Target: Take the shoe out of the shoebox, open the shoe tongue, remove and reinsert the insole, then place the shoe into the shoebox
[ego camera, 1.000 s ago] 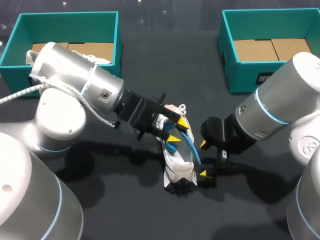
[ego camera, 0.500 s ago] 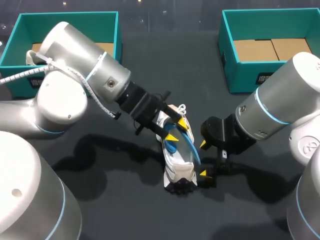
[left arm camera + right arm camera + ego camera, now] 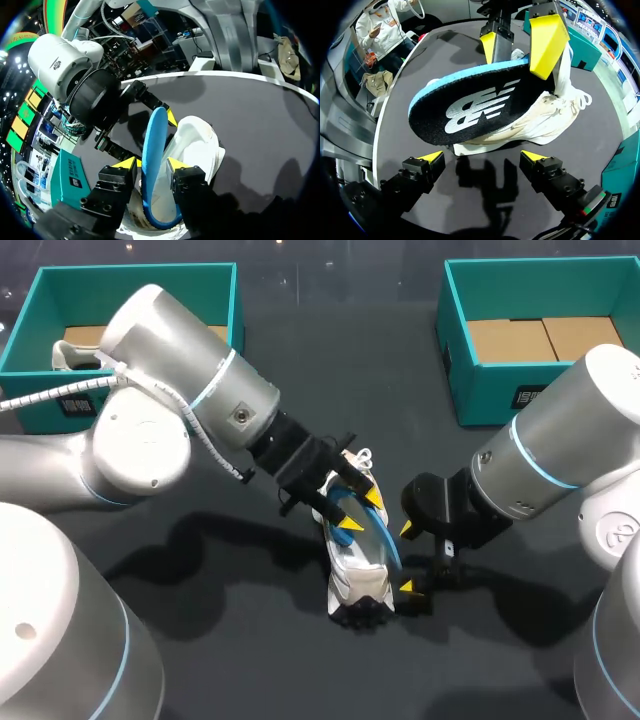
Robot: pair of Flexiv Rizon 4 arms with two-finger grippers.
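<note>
obstacle: left tool (image 3: 361, 511) on insole (image 3: 388, 543) above shoe (image 3: 360, 580) | passage: table (image 3: 340, 370) between shoeboxes (image 3: 485, 390)

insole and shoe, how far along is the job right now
Done: the white shoe lies on the table, out of the teal shoebox. In hand: the left gripper is part open around the blue insole, one end inside the shoe; coming out or going in, I cannot tell. The right gripper hangs open beside the shoe. Left: seat the insole, box the shoe.
</note>
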